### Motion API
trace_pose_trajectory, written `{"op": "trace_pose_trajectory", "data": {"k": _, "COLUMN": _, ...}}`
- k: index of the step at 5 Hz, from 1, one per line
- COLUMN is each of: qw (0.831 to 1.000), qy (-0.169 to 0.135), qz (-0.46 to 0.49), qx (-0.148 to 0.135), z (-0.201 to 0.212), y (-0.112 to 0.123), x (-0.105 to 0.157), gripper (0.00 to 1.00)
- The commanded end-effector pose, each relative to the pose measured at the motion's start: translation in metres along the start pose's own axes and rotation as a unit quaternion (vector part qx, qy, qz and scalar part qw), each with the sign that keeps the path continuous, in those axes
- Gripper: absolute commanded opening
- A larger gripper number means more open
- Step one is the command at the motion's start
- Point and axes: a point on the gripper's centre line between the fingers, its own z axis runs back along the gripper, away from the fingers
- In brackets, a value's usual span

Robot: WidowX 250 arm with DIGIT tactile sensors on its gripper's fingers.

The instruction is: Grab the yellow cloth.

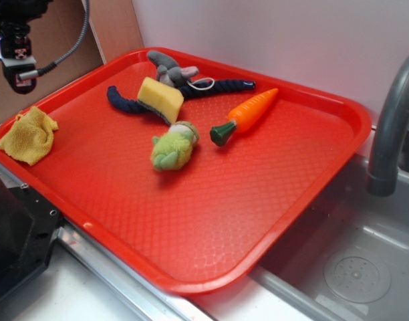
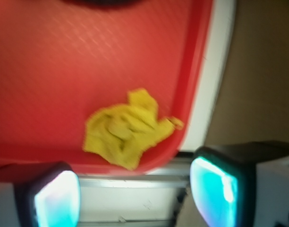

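1. Nearest the exterior camera is the front rim of the red tray (image 1: 191, 284), which rests partly over a grey sink (image 1: 351, 267); the tray's textured floor is bare at this end.
2. To the right, a dark grey faucet (image 1: 391, 127) arches up beside the tray's right edge.
3. At mid-tray lies a green-yellow plush toy (image 1: 172, 148), with an orange toy carrot (image 1: 248, 115) near it on the right (its green tip points down toward the plush).
4. Behind the plush, a pale yellow sponge (image 1: 160, 99) lies across a dark blue rope toy (image 1: 124, 103), and a grey plush piece (image 1: 170, 70) sits at the rope's far part.
5. The yellow cloth (image 1: 29, 136) (image 2: 130, 128) is crumpled in the tray's left corner, lapping onto the rim there, well apart from the other toys.
6. The gripper (image 1: 17, 57) (image 2: 135, 198) hangs above that corner, clear of the cloth. In the wrist view its two fingers (image 2: 57, 198) stand wide apart with nothing between them: the claw is released, and the cloth lies on the tray beyond the gap.
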Motion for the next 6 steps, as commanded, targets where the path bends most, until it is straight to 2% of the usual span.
{"op": "trace_pose_trajectory", "data": {"k": 1, "qw": 1.0, "qy": -0.008, "qz": 0.002, "qx": 0.008, "z": 0.006, "y": 0.007, "x": 0.0, "gripper": 1.0}}
{"op": "trace_pose_trajectory", "data": {"k": 2, "qw": 0.997, "qy": -0.046, "qz": -0.05, "qx": -0.038, "z": -0.031, "y": 0.009, "x": -0.008, "gripper": 1.0}}
{"op": "trace_pose_trajectory", "data": {"k": 3, "qw": 0.993, "qy": -0.061, "qz": -0.05, "qx": -0.091, "z": -0.065, "y": 0.008, "x": -0.006, "gripper": 1.0}}
{"op": "trace_pose_trajectory", "data": {"k": 4, "qw": 0.994, "qy": -0.031, "qz": -0.05, "qx": -0.097, "z": -0.087, "y": 0.001, "x": -0.001, "gripper": 1.0}}
{"op": "trace_pose_trajectory", "data": {"k": 5, "qw": 0.993, "qy": -0.033, "qz": -0.046, "qx": -0.101, "z": -0.1, "y": -0.008, "x": 0.012, "gripper": 1.0}}
{"op": "trace_pose_trajectory", "data": {"k": 6, "qw": 0.994, "qy": -0.032, "qz": -0.022, "qx": -0.106, "z": -0.108, "y": -0.007, "x": 0.016, "gripper": 0.0}}
